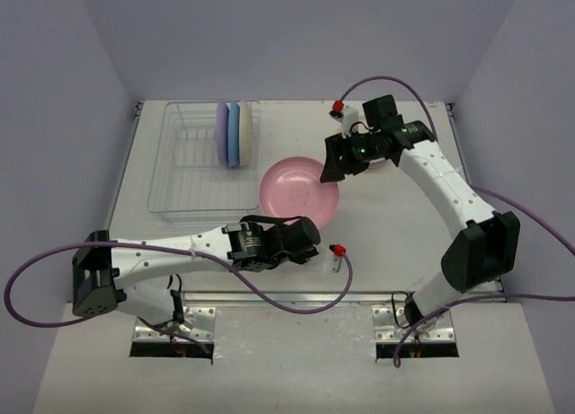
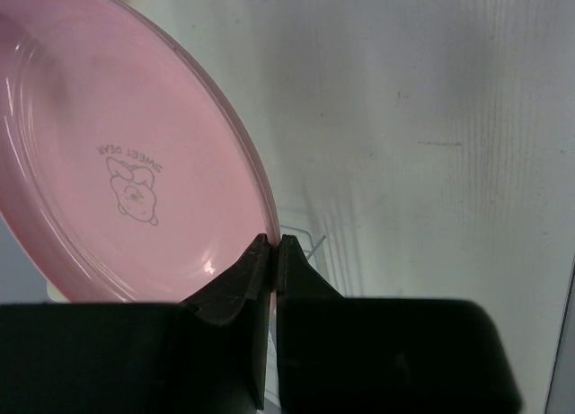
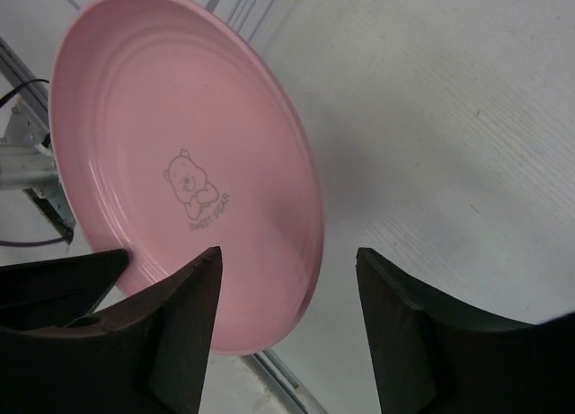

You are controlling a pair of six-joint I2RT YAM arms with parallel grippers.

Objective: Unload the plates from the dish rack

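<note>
We are holding the round matte pink plate (image 1: 296,191) just right of the silvery wire dish rack (image 1: 189,176), tilted off the white desk (image 1: 395,225). Our left fingers (image 2: 243,279) are pinching its rim, seemingly for a handover, and our right fingers (image 3: 189,315) are gaping beside it. Other pastel plates (image 1: 233,134) are standing in the rack.

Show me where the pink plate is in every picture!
Top view: pink plate in the middle, right of the rack.
Left wrist view: fills the left side.
Right wrist view: upper left.
Shared landmark: its bear drawing, clear in both wrist views.
</note>
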